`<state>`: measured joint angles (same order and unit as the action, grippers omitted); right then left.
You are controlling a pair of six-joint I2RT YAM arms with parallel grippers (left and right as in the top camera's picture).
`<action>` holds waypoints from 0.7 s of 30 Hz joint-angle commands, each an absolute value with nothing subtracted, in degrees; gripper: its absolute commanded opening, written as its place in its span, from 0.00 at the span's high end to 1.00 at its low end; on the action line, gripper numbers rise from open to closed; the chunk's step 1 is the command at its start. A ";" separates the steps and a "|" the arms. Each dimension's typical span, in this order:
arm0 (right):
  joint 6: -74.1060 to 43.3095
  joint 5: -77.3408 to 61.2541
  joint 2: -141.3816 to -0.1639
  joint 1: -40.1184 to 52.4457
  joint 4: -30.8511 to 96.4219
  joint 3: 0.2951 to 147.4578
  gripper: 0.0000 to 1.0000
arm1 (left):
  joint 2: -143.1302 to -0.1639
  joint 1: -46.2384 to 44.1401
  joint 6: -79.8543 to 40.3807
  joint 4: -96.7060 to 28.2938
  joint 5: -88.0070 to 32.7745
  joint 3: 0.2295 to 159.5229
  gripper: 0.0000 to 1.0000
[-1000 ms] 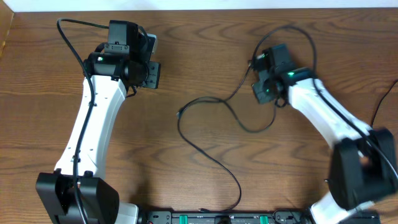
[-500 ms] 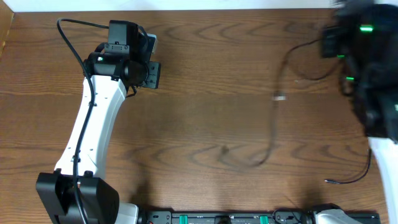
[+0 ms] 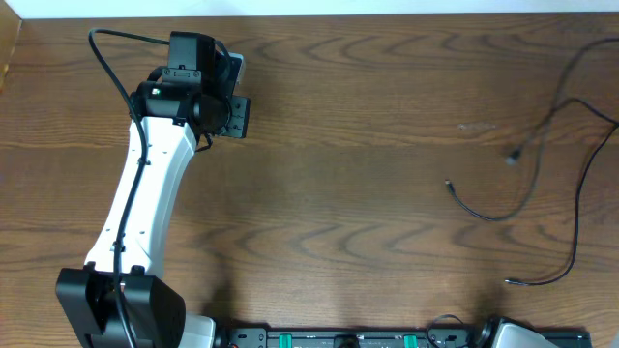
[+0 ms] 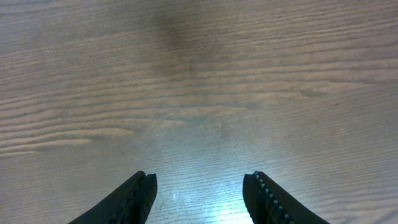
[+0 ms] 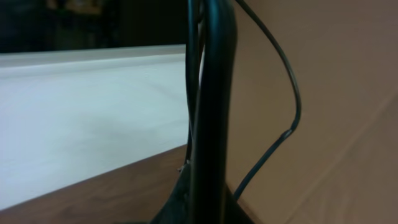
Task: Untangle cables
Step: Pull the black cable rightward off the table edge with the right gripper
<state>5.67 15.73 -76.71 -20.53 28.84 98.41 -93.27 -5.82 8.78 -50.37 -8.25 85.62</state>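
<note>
Thin black cables [image 3: 484,215] lie loosely at the table's right side. One plug end [image 3: 510,158] and another free end [image 3: 450,184] rest on the wood, and a further strand [image 3: 576,232] curls toward the front right. The strands run off the right edge. My right gripper [image 5: 208,93] is out of the overhead view. In its wrist view the fingers are pressed together with a black cable [image 5: 292,118] running along them and looping out to the right. My left gripper [image 3: 235,97] hovers at the far left, open over bare wood [image 4: 199,180], far from the cables.
The white left arm [image 3: 145,193] stretches from the front left base toward the table's back. A black equipment rail [image 3: 338,338] runs along the front edge. A pale wall [image 5: 93,112] and a tan surface fill the right wrist view.
The right arm has swung off to the right and left the overhead view, dragging the black cables from the table's middle to its right side. The left arm has not moved.
</note>
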 commanded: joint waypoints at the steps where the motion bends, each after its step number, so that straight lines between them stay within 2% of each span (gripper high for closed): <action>1: 6.50 12.91 -78.39 -25.08 26.39 99.44 0.99 | -92.68 -5.80 8.23 -50.65 -8.32 85.27 0.49; 4: 6.50 12.88 -79.35 -28.32 24.67 99.44 0.99 | -92.68 -5.80 8.23 -50.85 -8.32 85.27 0.45; 11: 9.96 6.22 -81.43 -34.46 23.07 99.44 0.99 | -92.68 -5.80 8.21 -50.89 -8.34 85.27 0.45; 21: 14.87 -0.23 -92.88 -35.35 26.52 104.79 0.99 | -92.68 -5.80 8.21 -51.66 -8.34 85.27 0.45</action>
